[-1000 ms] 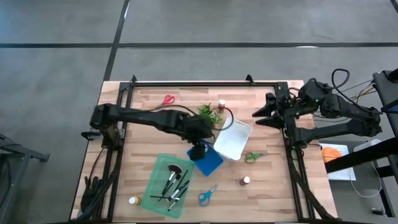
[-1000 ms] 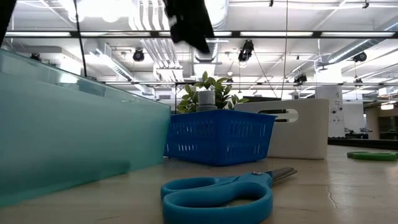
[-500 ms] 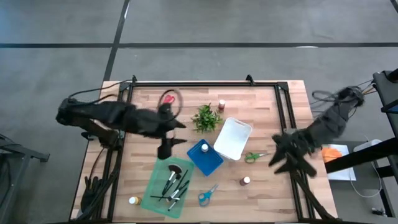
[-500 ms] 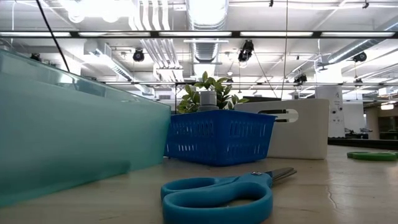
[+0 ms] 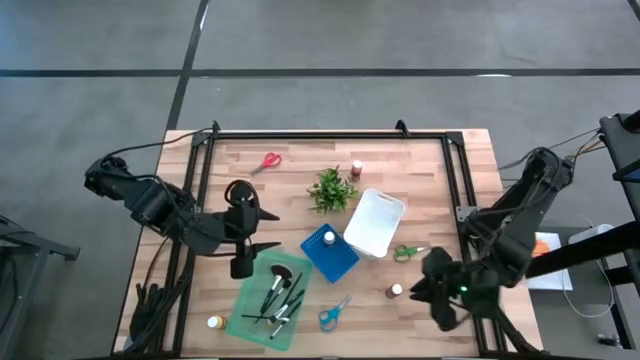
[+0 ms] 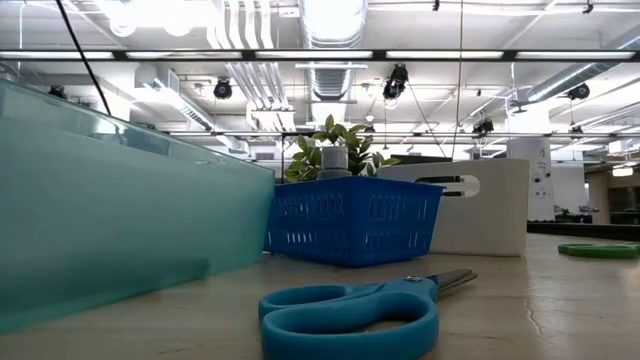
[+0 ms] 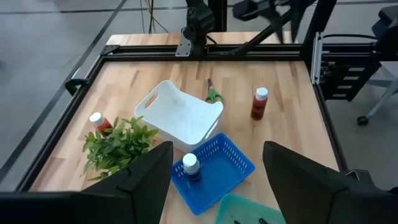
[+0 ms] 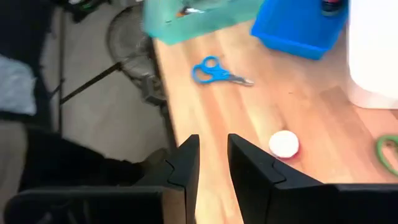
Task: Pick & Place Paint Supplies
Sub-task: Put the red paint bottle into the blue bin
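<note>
My left gripper [image 5: 248, 236] hangs open above the table, left of the blue basket [image 5: 334, 258], over the far end of the green tray [image 5: 252, 300] that holds several dark brushes [image 5: 280, 296]. A white-capped bottle [image 7: 191, 167] stands in the basket. My right gripper [image 5: 440, 292] is well above the table's near right edge, its fingers a narrow gap apart, just right of a white-capped red bottle [image 8: 284, 144]. Blue scissors [image 5: 334, 313], green scissors [image 5: 408, 252] and red scissors [image 5: 268, 161] lie flat on the wood. A yellow-capped bottle [image 5: 214, 322] stands at the near left.
A white bin [image 5: 375, 222] sits beside the basket, and the small plant [image 5: 333, 188] and another bottle [image 5: 356, 168] stand farther back. A black frame rail [image 5: 330, 134] runs around the table. The white-capped red bottle stands between the green scissors and the near edge.
My left gripper has drawn back from over the blue basket toward the table's left, leaving the white-capped bottle in the basket; it no longer shows in the low view. My right arm has swung from the far right corner toward the near edge.
</note>
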Motion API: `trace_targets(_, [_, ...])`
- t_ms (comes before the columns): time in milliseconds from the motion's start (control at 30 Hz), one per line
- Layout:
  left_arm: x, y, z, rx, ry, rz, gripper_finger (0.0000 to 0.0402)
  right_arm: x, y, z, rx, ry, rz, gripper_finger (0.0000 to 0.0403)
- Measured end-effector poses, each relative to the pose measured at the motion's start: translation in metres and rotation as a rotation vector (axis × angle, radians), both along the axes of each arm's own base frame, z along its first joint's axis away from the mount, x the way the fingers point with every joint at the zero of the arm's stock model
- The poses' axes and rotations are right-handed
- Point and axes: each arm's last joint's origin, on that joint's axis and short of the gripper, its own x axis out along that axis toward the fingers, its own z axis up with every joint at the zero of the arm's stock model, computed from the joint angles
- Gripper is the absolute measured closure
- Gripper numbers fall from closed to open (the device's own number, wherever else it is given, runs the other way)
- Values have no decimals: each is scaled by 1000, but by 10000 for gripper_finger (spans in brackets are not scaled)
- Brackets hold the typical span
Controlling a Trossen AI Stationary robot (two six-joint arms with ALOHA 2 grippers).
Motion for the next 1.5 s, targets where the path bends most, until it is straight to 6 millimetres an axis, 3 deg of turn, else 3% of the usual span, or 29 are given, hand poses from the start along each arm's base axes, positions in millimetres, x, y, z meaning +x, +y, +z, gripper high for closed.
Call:
trace_targets(133, [0, -1, 0, -7, 5, -14, 144, 16, -5, -10, -23, 31, -65, 321])
trace_targets(367, [-5, -7, -2, -2, 23, -44, 144, 31, -23, -9, 39, 75, -116, 316])
trace_targets(733, [-5, -10, -14, -8, 62, -22, 144, 39, -39, -41, -32, 149, -90, 187])
trace_targets(933, [-2, -11, -30, -8, 100, -2, 144, 48, -29, -63, -80, 242, -13, 179])
trace_targets(1033, [-2, -12, -30, -15, 97, 1, 144, 53, -9, -65, -148, 197, 106, 178])
trace_targets(1233, [-2, -12, -29, -31, 87, 8, 144, 41, 21, -76, -379, 128, 235, 178])
trace_targets(1500, [-2, -11, -29, -38, 84, 14, 144, 40, 21, -83, -459, 116, 206, 178])
